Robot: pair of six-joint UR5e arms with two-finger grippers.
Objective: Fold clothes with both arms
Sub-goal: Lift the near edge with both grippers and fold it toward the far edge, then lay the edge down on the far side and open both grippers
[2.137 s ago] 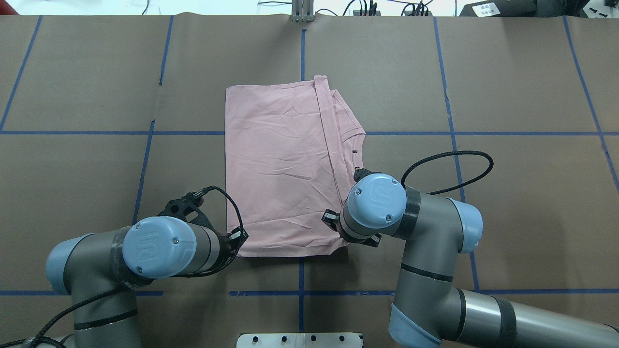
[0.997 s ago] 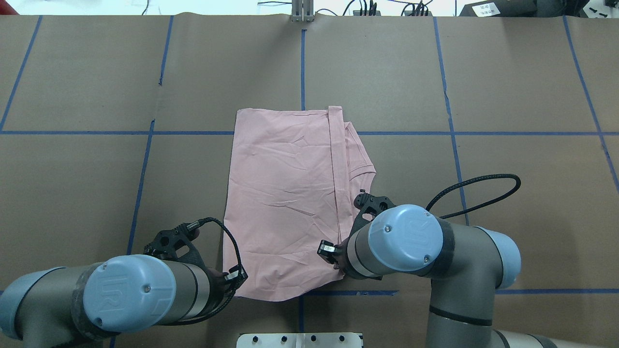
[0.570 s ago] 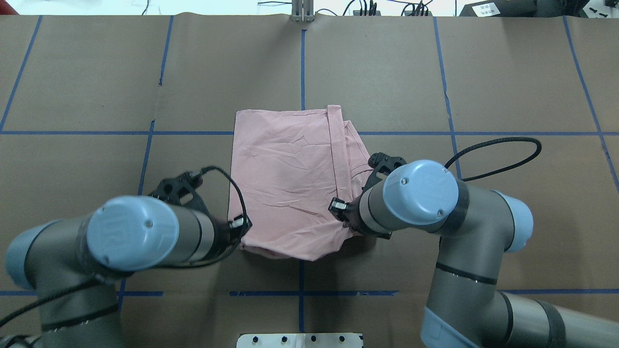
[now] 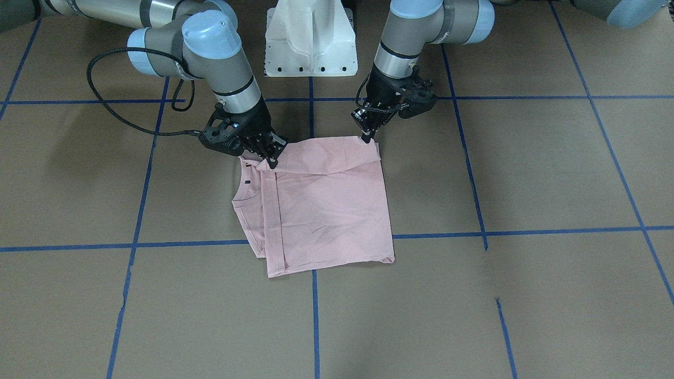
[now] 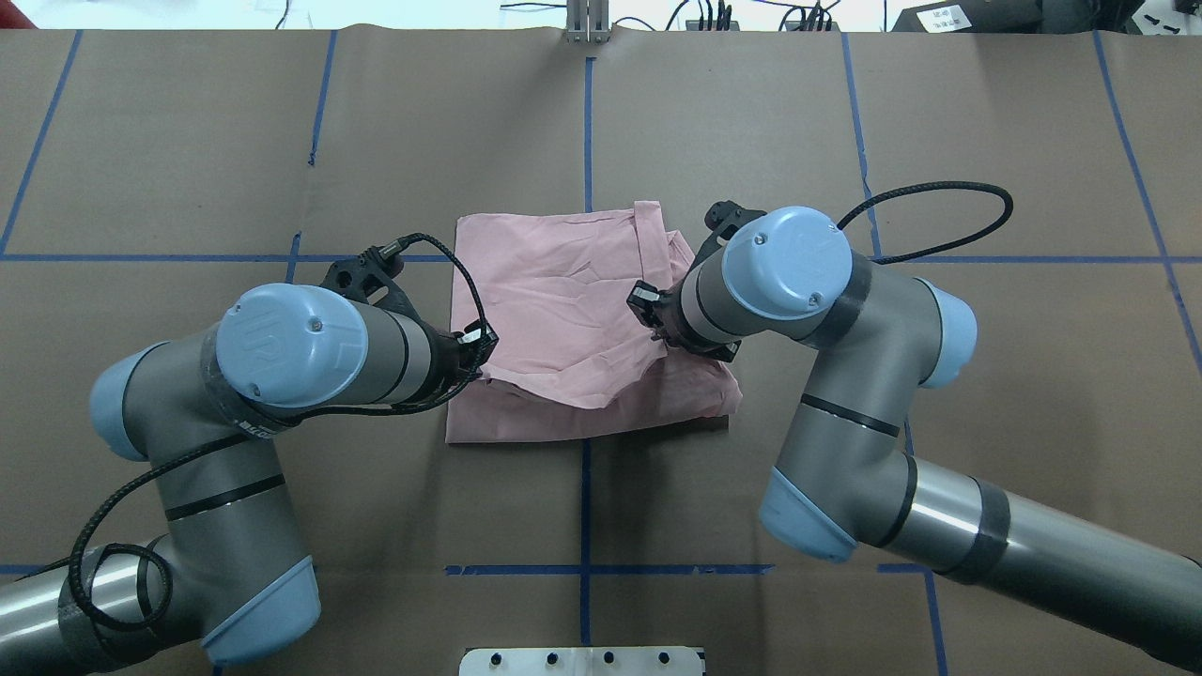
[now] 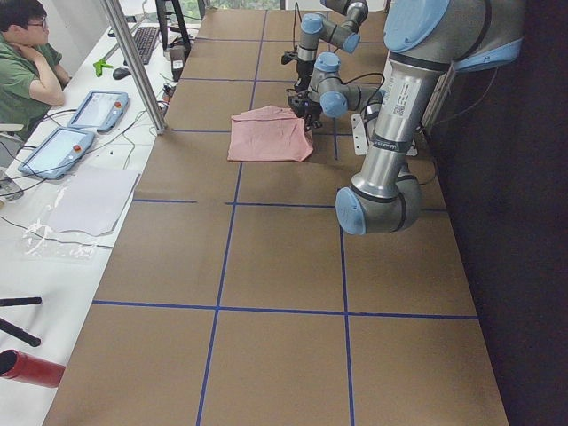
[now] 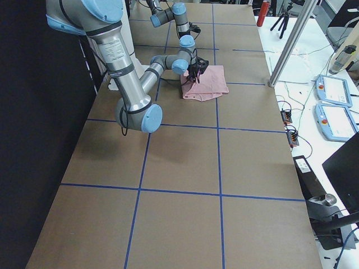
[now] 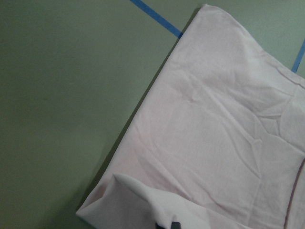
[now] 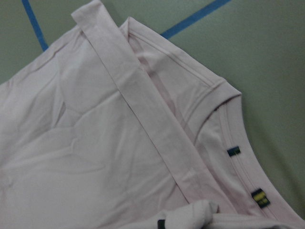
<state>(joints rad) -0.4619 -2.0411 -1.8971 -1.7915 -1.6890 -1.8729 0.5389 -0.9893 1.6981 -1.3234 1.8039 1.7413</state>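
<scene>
The pale pink T-shirt (image 5: 563,272) lies plain side up on the table, folded lengthwise, its collar (image 9: 228,119) on my right side. My left gripper (image 5: 477,361) is shut on the shirt's near left corner. My right gripper (image 5: 660,336) is shut on its near right corner. Both hold that edge lifted and doubled back over the shirt's middle. In the front-facing view the left gripper (image 4: 366,138) and right gripper (image 4: 271,160) pinch the raised edge above the shirt (image 4: 331,210). The print is hidden.
The table is brown paper marked by blue tape lines (image 5: 587,122). The white pedestal (image 4: 310,37) stands at the robot's side. An operator (image 6: 22,53) sits by a side bench with tablets (image 6: 98,108) beyond the far edge.
Both grippers first dragged the shirt toward the robot. Then they lifted its near edge and carried it away from the robot, so the near part now folds over the middle.
</scene>
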